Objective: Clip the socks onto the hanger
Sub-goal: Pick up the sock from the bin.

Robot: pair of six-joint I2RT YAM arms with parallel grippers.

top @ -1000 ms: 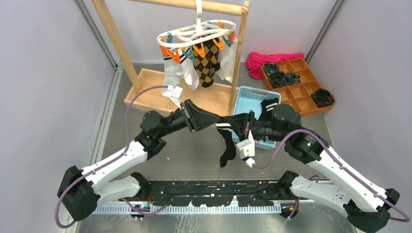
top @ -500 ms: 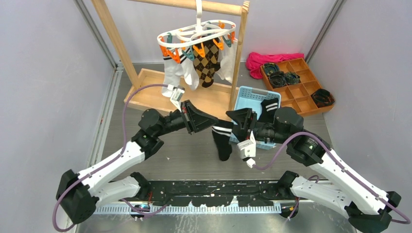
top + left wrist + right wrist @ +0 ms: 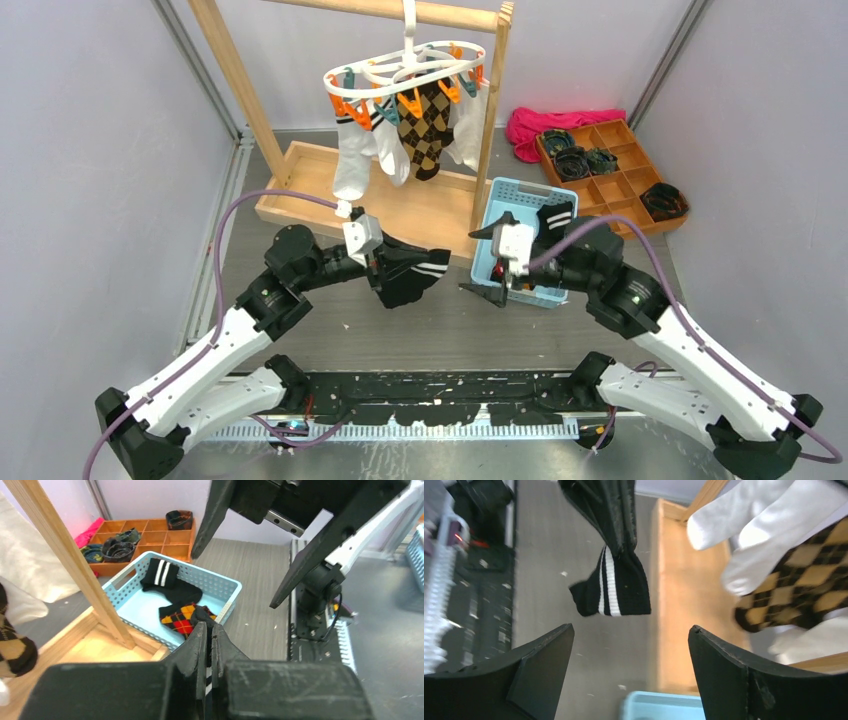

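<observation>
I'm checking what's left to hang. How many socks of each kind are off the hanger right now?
Black striped socks: 2 (one pinched in the left gripper, one in the blue basket)
Argyle sock: 1 (in the same basket)
Total: 3 in view

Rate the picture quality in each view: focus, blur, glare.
Top external: evenly lit and sharp, only soft shadows on the table. Left wrist: the left gripper up close is soft, the blue basket crisp. Right wrist: the striped sock is clear, the white socks washed out, the left edge blurred.
</observation>
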